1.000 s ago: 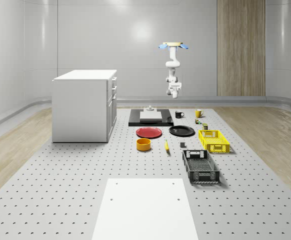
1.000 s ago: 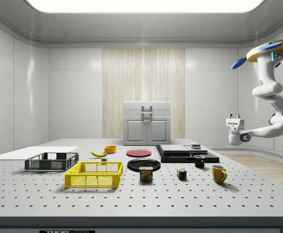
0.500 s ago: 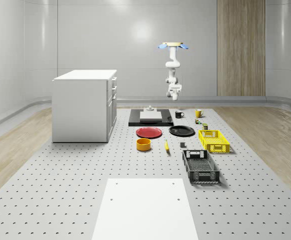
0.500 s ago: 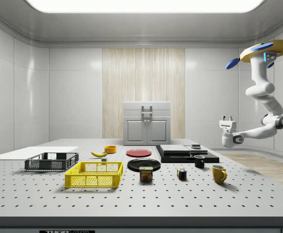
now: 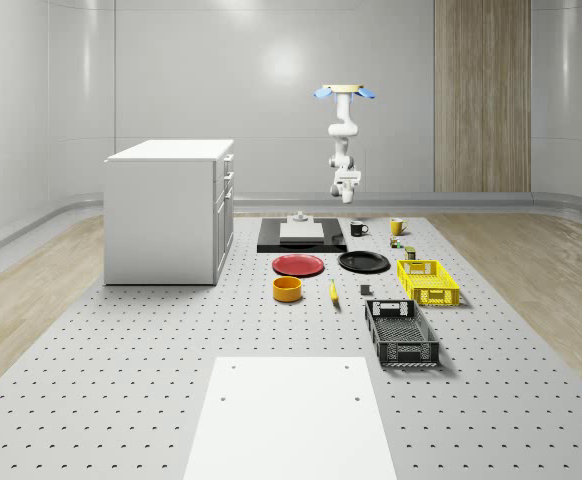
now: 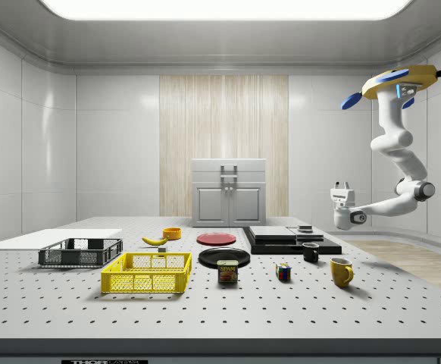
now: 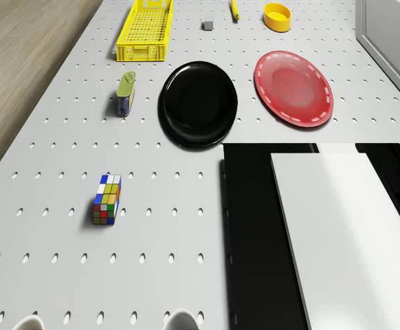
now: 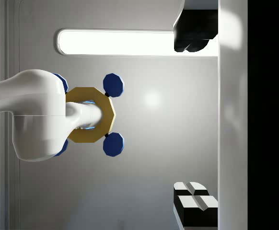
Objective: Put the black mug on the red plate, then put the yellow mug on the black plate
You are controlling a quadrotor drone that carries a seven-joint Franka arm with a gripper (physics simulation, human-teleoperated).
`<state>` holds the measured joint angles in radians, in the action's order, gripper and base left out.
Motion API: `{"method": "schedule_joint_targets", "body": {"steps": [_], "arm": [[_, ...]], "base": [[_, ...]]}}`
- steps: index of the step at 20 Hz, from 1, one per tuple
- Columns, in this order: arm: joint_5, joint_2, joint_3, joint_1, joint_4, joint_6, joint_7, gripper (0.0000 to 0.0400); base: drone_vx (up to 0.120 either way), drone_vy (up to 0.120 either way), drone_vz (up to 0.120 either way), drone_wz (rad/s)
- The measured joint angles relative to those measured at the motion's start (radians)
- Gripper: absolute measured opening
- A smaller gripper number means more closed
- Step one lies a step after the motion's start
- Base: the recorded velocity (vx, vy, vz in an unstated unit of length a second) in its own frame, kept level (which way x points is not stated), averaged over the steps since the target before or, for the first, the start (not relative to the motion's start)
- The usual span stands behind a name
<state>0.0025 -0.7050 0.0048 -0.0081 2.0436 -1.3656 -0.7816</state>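
The black mug (image 6: pixel 311 252) stands on the table (image 6: pixel 372 303) just beside the black slab (image 6: pixel 281 241), with the yellow mug (image 6: pixel 341 271) near it toward the side view's right. The side view shows both mugs apart from the plates. In the drone view the black plate (image 7: pixel 198 103) lies at about 9 o'clock from the red plate (image 7: pixel 294 88), with a colour cube (image 7: pixel 106 199) and a tin (image 7: pixel 125 93) nearby.

The drone (image 6: pixel 399 80) hovers high past the table's far end, beyond the mugs. Its gripper (image 6: pixel 342 184) hangs above the slab's edge, pointing up, fingers (image 8: pixel 195 201) set apart at a moderate width, holding nothing.

The perforated grey table also carries 2 crates, a yellow crate (image 5: pixel 427 281) and a black crate (image 5: pixel 401 334), and a white cabinet (image 5: pixel 168 210). Pale walls and a wood panel (image 5: pixel 481 95) close the room.
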Motion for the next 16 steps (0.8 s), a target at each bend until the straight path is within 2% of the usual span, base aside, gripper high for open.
{"method": "schedule_joint_targets", "body": {"steps": [16], "arm": [[-0.007,-0.008,0.006,-0.003,0.008,-0.012,0.000,0.0400]], "base": [[0.120,0.000,0.000,0.000]]}}
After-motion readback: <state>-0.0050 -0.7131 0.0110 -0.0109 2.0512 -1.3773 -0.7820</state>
